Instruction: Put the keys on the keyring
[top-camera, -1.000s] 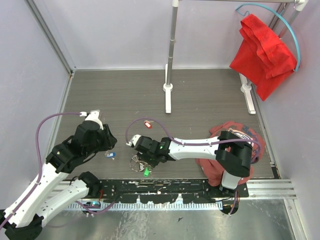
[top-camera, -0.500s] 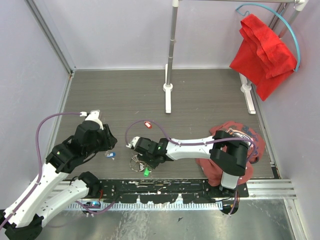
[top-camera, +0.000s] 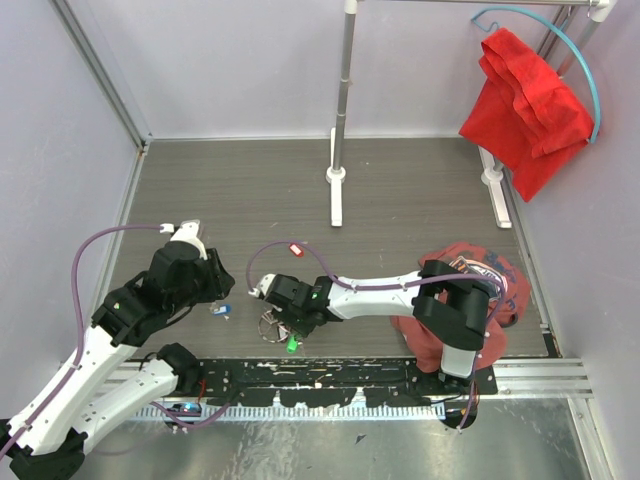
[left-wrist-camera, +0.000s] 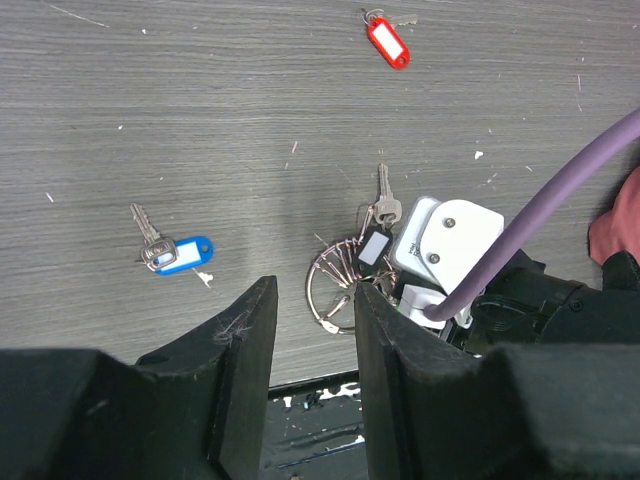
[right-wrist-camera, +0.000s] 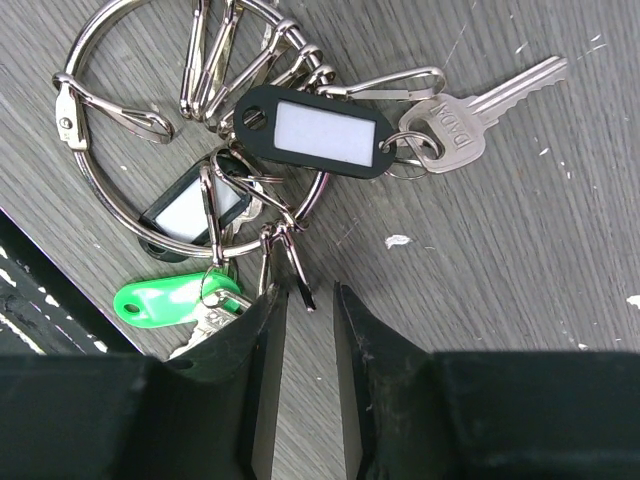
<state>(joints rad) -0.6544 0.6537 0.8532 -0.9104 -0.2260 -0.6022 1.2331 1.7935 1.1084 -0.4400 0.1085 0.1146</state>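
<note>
Grey wood-grain tabletop (top-camera: 420, 200), keyring (right-wrist-camera: 100, 200) lying near its front edge.
Right gripper (right-wrist-camera: 310, 290), fingers almost together, sits at a ring clip beside the green key (right-wrist-camera: 165, 300), grip unclear; left gripper (left-wrist-camera: 312, 292) hangs parted, empty.

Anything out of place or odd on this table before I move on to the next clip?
Yes: a crumpled red cloth lies at the right of the table, under the right arm, unrelated to the key task. The red-tagged key and blue-tagged key lie loose, apart from the keyring.
</note>
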